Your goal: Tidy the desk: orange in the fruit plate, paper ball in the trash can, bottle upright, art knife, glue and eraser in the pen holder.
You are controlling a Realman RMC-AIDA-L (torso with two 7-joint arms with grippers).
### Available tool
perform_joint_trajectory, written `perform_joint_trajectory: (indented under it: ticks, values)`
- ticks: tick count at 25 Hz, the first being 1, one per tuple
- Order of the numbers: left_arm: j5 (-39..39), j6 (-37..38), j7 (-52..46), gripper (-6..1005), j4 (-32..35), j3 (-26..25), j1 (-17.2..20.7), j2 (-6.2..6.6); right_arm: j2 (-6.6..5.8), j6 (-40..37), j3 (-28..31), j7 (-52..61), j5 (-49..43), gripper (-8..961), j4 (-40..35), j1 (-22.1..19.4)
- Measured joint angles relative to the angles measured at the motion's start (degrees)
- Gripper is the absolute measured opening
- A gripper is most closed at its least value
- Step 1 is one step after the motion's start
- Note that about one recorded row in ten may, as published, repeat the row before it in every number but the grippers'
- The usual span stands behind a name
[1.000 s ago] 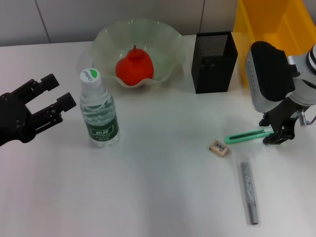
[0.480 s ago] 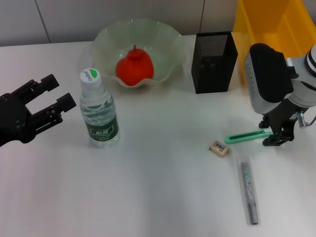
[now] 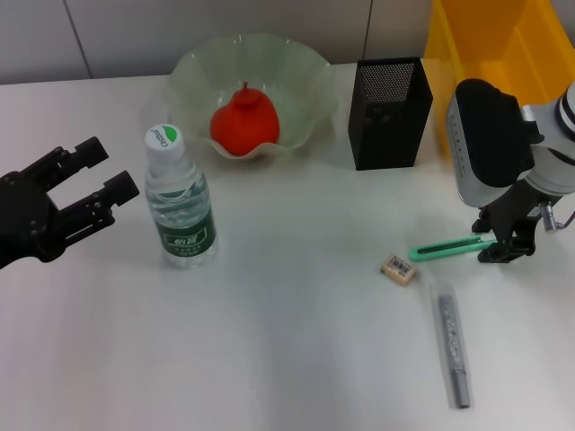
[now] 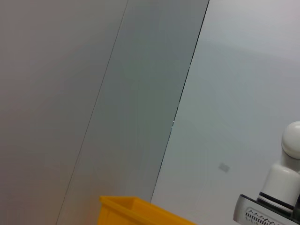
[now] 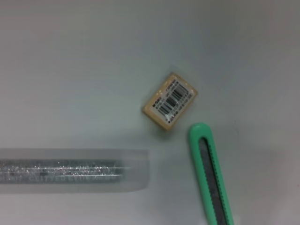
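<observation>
Two items looked done from the head: orange (image 3: 244, 117) in plate (image 3: 193, 67), bottle (image 3: 181, 208) upright. My left gripper (image 3: 97, 184) hung open, empty. Right gripper (image 3: 505, 244) at the knife (image 3: 449, 248), fingers unclear.
Right wrist: eraser (image 5: 169, 101), glue (image 5: 70, 170), knife lay loose on desk (image 5: 70, 56), outside the holder (image 3: 388, 112).

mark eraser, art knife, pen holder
eraser (image 5: 169, 101), right wrist view, barcode label.
art knife (image 3: 445, 248), head view, middle of green handle.
pen holder (image 3: 389, 126), head view, front mesh wall.

Cut off or hidden
Art knife (image 5: 212, 177): far end past frame edge. Yellow bin (image 3: 508, 54): cropped at head-view corner.
</observation>
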Motion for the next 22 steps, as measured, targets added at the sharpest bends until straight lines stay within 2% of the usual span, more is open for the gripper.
perform_joint_trajectory:
  ticks: [13, 15, 22]
  values:
    - [0.0, -0.2, 0.0, 786, -0.8, 0.1, -0.1, 0.0, 0.04, 0.4, 0.0, 0.7, 0.0, 333, 0.0, 0.1]
    - [0.0, -0.3, 0.0, 786, -0.8, 0.1, -0.1, 0.0, 0.04, 0.6, 0.0, 0.9, 0.0, 275, 0.0, 0.0]
    - [0.0, -0.3, 0.0, 786, -0.8, 0.1, -0.1, 0.0, 0.04, 1.4, -0.2, 1.5, 0.0, 250, 0.0, 0.0]
